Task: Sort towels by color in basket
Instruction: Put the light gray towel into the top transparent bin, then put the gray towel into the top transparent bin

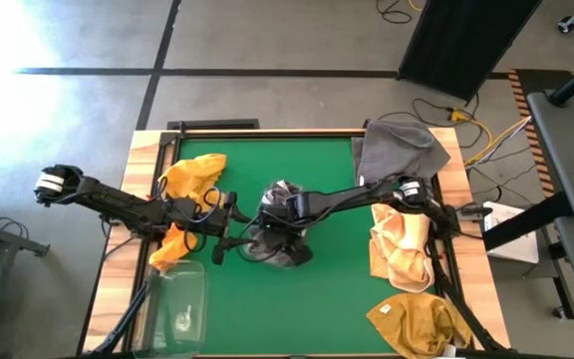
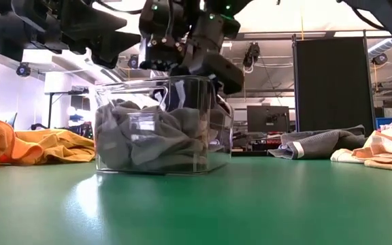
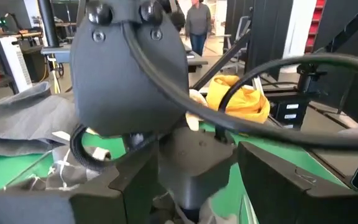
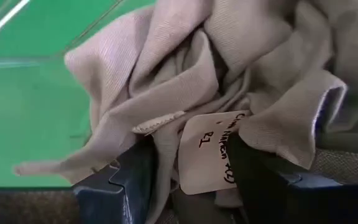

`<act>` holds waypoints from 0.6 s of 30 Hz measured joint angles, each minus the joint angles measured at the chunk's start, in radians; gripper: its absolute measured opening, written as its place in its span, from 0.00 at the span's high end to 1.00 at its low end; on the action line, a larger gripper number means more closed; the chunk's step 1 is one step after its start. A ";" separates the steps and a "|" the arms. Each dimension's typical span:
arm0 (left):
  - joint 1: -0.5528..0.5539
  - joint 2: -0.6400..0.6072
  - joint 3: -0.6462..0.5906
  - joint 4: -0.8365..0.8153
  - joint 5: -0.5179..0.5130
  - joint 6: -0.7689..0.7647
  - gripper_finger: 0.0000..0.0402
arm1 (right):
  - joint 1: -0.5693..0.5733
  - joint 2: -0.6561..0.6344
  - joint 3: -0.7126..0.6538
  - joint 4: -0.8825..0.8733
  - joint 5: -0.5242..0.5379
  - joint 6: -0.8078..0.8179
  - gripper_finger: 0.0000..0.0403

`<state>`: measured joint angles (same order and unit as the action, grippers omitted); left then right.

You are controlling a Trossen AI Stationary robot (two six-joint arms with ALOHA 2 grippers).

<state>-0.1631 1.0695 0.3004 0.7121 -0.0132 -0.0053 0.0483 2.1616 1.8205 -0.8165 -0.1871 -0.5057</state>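
Observation:
A clear basket point(image 2: 156, 83) stands mid-table with dark grey towels point(image 2: 148, 139) bunched inside it. My right gripper point(image 4: 188, 180) reaches slanting down into the basket's mouth point(image 1: 280, 239), part open around a grey towel point(image 4: 185, 68) with a white label. My left gripper point(image 1: 229, 231) stands open just left of the basket and touches nothing. Mustard-yellow towels point(image 1: 170, 245) lie at the far left point(image 1: 192, 175), under the left arm, at the right point(image 1: 402, 244) and at the near right point(image 1: 417, 321). Another dark grey towel point(image 1: 397, 150) lies at the far right corner. My right gripper has a bunched fold of the grey towel, by its white label point(image 4: 207, 152), between its two part-open fingers point(image 4: 120, 186). The fingers come from above, slanting down from the table's right. The rest of the towel spreads slack beyond the fingers inside the basket.
A second clear container point(image 1: 179, 299) stands at the near left corner. The table's wooden rim point(image 1: 143, 150) frames the green mat. A person stands far back in the room point(image 3: 197, 22). Bare green mat lies at the near middle point(image 1: 307, 319).

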 joint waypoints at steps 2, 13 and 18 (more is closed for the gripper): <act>0.000 -0.003 0.000 -0.021 0.000 -0.003 0.49 | 0.006 -0.015 0.008 -0.040 0.007 -0.023 0.52; 0.007 0.024 0.000 -0.284 -0.003 -0.122 0.49 | -0.003 -0.222 0.026 -0.334 0.129 0.201 0.45; 0.011 0.072 0.006 -0.338 -0.001 -0.223 0.49 | -0.087 -0.347 -0.124 -0.478 0.335 0.398 0.43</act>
<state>-0.1524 1.1417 0.3060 0.3746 -0.0139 -0.2281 -0.0387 1.8146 1.6960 -1.2944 0.1476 -0.1081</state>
